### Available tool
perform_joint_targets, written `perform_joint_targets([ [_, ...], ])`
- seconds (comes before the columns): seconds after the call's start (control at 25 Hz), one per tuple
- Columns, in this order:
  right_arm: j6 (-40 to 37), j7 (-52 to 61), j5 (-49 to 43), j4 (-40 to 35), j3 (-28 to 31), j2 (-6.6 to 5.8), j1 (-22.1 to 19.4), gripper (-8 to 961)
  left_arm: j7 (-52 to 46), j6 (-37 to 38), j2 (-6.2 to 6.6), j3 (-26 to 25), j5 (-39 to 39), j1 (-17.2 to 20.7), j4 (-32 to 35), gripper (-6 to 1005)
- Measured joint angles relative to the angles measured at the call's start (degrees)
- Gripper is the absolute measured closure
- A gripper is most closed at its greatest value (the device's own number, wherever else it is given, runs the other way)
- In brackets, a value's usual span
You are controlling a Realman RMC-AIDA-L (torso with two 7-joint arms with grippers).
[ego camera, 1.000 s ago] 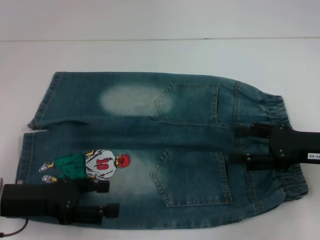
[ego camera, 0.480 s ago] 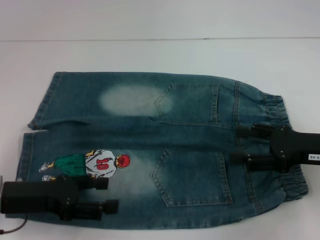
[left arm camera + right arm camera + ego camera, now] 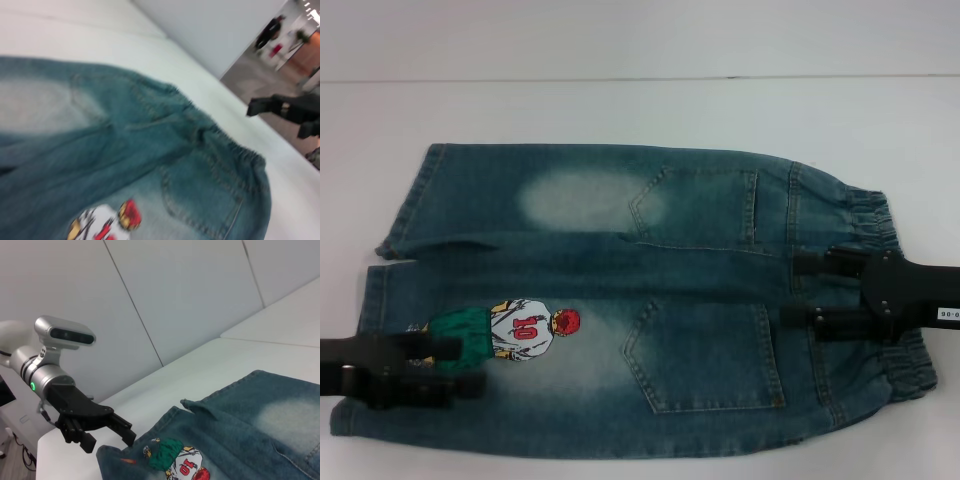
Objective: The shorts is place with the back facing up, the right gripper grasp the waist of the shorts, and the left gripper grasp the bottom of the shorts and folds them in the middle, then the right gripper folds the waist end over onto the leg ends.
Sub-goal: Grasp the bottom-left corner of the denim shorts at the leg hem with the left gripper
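**Shorts flat, both grippers spread above them**

The shorts lie flat, back up, on the white table. The right gripper hovers over the waist, fingers spread wide, holding nothing. The left gripper sits above the printed leg's hem, fingers parted, grasping nothing.

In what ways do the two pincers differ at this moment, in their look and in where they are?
In look the two pincers are much the same; they differ in where they are. The left one is at the leg hems of the shorts, near the cartoon print; the right one is over the elastic waist. Both are black, two-fingered and open.
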Motion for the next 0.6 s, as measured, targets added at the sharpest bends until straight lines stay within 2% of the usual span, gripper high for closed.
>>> perform_joint_targets([
  [0.28,0.9,0.0,0.0,0.1,0.0,0.00,0.0,9,-6.6,2.9,1.55,-1.4,5.8,-0.5,5.3,95],
  [0.6,1.6,0.0,0.1,0.1,0.0,0.00,0.0,9,-9.0,3.2,2.44,-4.5,10.9,-1.6,6.7,95],
])
